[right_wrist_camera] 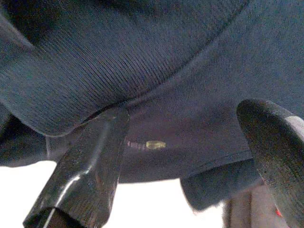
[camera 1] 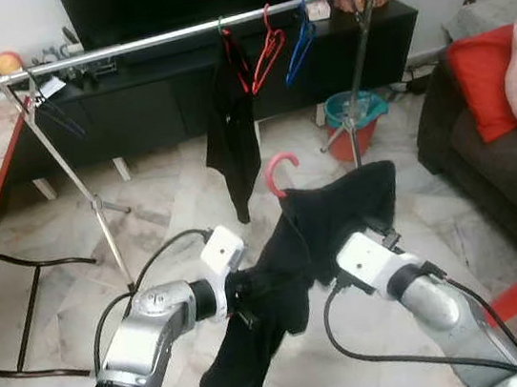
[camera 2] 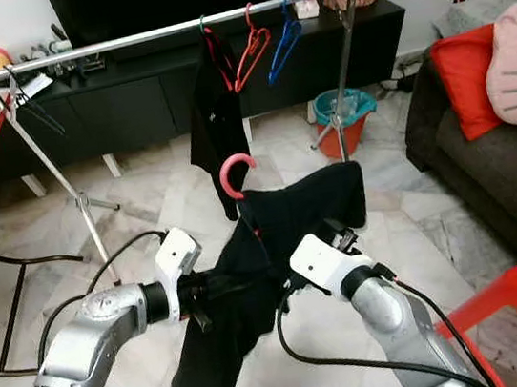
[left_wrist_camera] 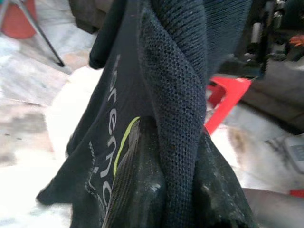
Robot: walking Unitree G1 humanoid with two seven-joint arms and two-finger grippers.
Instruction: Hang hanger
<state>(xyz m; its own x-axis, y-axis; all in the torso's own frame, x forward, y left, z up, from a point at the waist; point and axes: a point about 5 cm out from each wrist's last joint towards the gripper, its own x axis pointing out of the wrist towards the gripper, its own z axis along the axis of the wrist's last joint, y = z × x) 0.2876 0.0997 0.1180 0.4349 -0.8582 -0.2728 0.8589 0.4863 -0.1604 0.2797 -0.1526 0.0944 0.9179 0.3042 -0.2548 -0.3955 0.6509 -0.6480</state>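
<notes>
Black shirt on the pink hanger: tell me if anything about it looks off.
The black shirt sits lopsided on the pink hanger: one side is spread, the other hangs bunched and twisted toward the floor, pinched in the left gripper. The right gripper is open in front of the cloth.

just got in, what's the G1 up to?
It holds a black shirt on a pink hanger in front of the rail, not yet hung. The left tool is shut on the shirt's lower part. The right tool is at the shirt from the other side, its fingers apart in the wrist view. Another black garment, a red hanger and a blue hanger already hang on the rail.
</notes>
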